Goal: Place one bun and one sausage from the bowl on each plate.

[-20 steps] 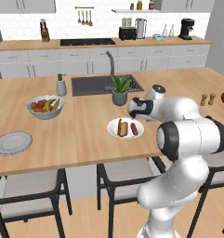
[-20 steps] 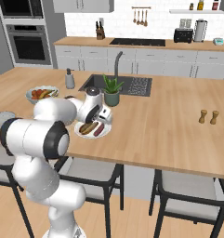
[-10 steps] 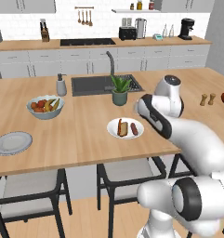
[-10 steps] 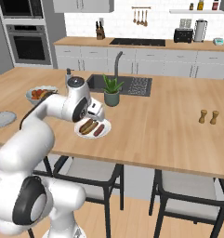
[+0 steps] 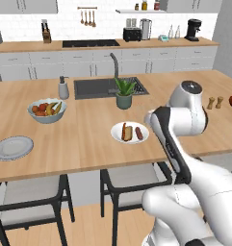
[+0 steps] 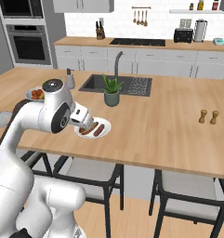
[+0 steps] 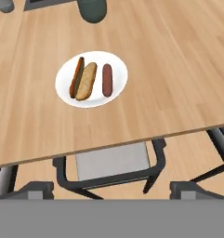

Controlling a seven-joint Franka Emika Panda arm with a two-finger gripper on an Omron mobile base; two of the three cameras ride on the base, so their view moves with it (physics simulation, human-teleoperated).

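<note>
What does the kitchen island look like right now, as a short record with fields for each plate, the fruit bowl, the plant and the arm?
near plate: white plate holding one split-open bun and one sausage apart from it
far plate: grey plate at the counter's left edge, nothing on it
fruit bowl: pale bowl of coloured fruit, between the two plates
plant: potted plant by the sink
arm: raised beside the near plate, holding nothing visible

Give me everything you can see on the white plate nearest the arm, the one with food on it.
The white plate is round, shallow and glossy, lying flat on the wooden island counter near its front edge, just in front of the potted plant. On it lie a tan bun, the bun's thin dark other half pressed along one side of it, and a reddish-brown sausage apart on the other side.
</note>
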